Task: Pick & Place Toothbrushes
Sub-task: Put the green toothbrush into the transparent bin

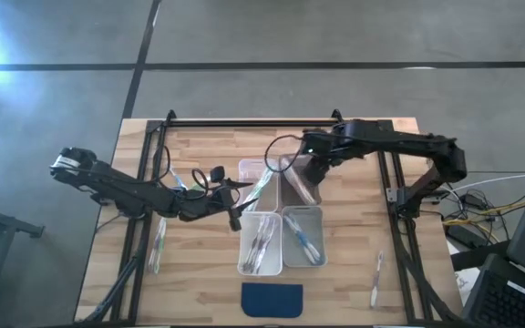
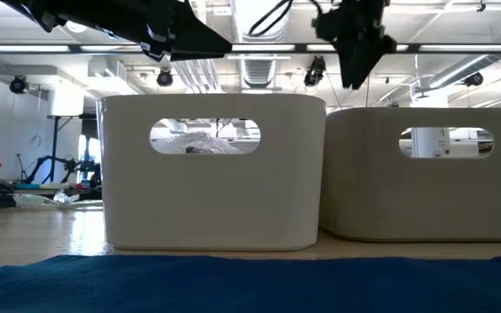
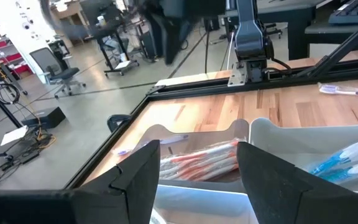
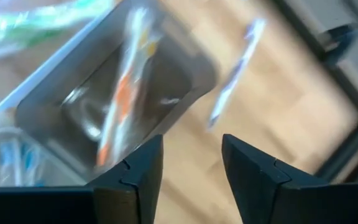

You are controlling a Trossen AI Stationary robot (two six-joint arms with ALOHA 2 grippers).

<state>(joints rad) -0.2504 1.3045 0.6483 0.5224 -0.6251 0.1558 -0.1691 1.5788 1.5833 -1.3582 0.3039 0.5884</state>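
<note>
The toothbrushes [image 1: 261, 244] lie sorted in four clear bins [image 1: 301, 239] at the middle of the wooden surface [image 1: 208, 146]; a few lie loose near its left edge and one [image 1: 377, 273] near its right edge; the right gripper [image 1: 323, 158] hovers above the far right bin, fingers parted and empty, orange-accented brushes [image 4: 122, 112] lying below it; the left gripper [image 1: 241, 202] hangs just left of the bins, partly open, holding nothing; a dark blue pad [image 1: 272, 299] lies at the near edge; beyond, a workshop with a grey floor, desks and chairs.
</note>
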